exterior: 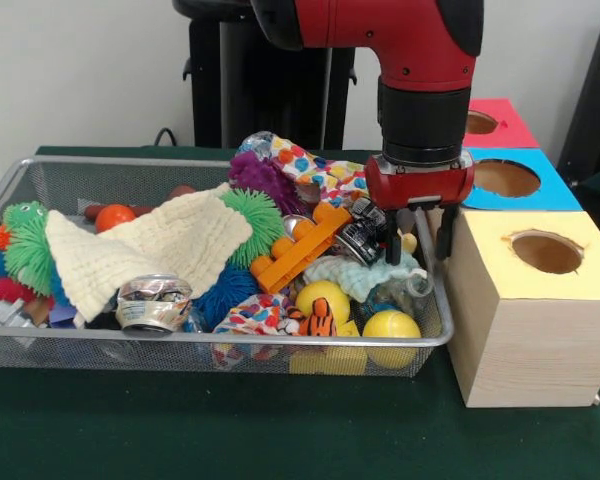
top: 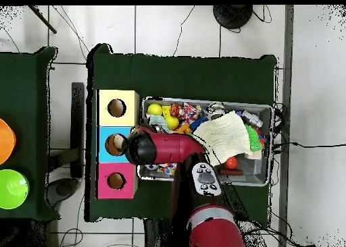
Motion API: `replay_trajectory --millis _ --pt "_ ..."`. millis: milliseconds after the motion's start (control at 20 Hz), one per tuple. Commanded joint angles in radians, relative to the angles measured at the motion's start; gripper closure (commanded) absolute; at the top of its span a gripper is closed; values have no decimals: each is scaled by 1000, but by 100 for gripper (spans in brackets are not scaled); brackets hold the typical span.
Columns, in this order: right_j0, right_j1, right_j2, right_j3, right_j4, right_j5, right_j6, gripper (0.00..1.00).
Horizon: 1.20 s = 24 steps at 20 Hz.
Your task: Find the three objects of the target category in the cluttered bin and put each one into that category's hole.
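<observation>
Dark green cloth covers the table. Over the bin's (exterior: 40,165) end nearest the boxes hangs the gripper (exterior: 417,250), fingers spread and empty, probably searching. Just beside it is the blue box's hole (exterior: 506,178); a clear bottle shows in the bin.

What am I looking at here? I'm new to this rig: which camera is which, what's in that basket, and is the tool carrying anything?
The red and black machine is a robot arm. One camera faces it across the table; the other looks straight down. Its tool hangs open over the wire bin's end nearest three wooden boxes, holding nothing. The bin is heaped with toys: a cream cloth, yellow balls, an orange block, a crushed can. Something in the bin is the target.
</observation>
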Motion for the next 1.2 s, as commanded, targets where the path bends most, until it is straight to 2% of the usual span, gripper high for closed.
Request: replay_trajectory --millis 50,400,700,1050,1200 --pt "-54 30 74 13 -54 -19 69 0" --pt "-110 -45 82 12 -66 62 8 0" --pt "-105 -48 75 -36 -66 90 6 0" --pt "-79 -50 69 -8 -62 65 40 0" --pt "-51 -29 69 -38 -52 79 45 0"
